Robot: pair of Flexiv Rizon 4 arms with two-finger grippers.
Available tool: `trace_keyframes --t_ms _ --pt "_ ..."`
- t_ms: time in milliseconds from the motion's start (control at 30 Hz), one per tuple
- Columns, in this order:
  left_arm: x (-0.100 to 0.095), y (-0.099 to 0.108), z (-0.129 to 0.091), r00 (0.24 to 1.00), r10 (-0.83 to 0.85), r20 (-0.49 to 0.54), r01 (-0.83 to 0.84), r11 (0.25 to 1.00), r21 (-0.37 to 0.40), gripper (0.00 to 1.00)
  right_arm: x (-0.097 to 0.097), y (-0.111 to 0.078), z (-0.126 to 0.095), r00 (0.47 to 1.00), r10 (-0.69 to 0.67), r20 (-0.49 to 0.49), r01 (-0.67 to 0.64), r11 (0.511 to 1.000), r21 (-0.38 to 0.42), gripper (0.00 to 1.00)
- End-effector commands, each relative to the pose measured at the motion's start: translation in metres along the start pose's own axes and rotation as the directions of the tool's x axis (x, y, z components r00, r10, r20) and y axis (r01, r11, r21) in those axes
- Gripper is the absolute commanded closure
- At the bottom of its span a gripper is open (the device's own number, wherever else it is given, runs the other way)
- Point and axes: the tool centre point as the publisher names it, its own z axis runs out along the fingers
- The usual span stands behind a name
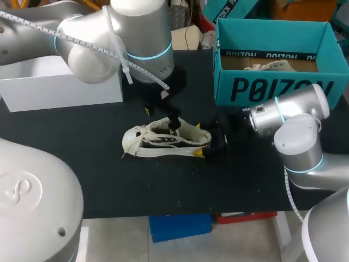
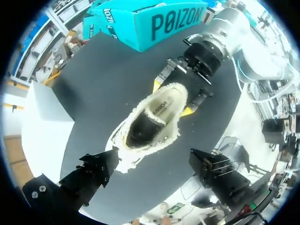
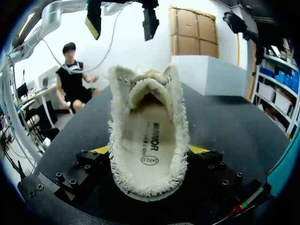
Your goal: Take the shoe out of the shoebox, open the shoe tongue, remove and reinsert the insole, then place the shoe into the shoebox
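Observation:
A cream fringed shoe stands upright mid-table, toe to the left. In the right wrist view its heel sits between my right gripper's fingers, which touch it from both sides; the printed insole lies inside. My right gripper is shut on the heel. My left gripper hangs open just above the shoe's laced front, with its fingers spread on either side and nothing held. The teal shoebox stands at the back right with a second shoe in it.
A white box stands at the table's back left. The black tabletop lies bare in front of the shoe and to its left. My right arm's wrist is close in front of the shoebox.

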Motion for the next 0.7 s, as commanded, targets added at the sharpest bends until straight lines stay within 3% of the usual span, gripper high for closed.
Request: trace_keyframes --t_ms 33,367,500,700 --pt "0.004 -0.007 0.002 0.896 -0.433 0.103 0.445 0.874 -0.194 0.0 -0.001 -0.003 0.004 1.0 0.001 0.001 -0.001 1.0 0.002 1.0" --pt "0.004 -0.007 0.002 0.896 -0.433 0.103 0.445 0.874 -0.194 0.0 -0.001 -0.003 0.004 1.0 0.001 0.001 -0.001 1.0 0.002 1.0" --pt "0.007 -0.008 0.006 0.842 -0.508 0.181 0.535 0.828 -0.166 0.0 -0.001 -0.003 0.004 1.0 0.001 0.001 -0.001 1.0 0.002 1.0" --pt "0.012 -0.01 0.013 0.817 -0.516 0.259 0.55 0.831 -0.082 0.0 -0.001 -0.003 0.004 1.0 0.001 0.001 -0.001 1.0 0.002 1.0"
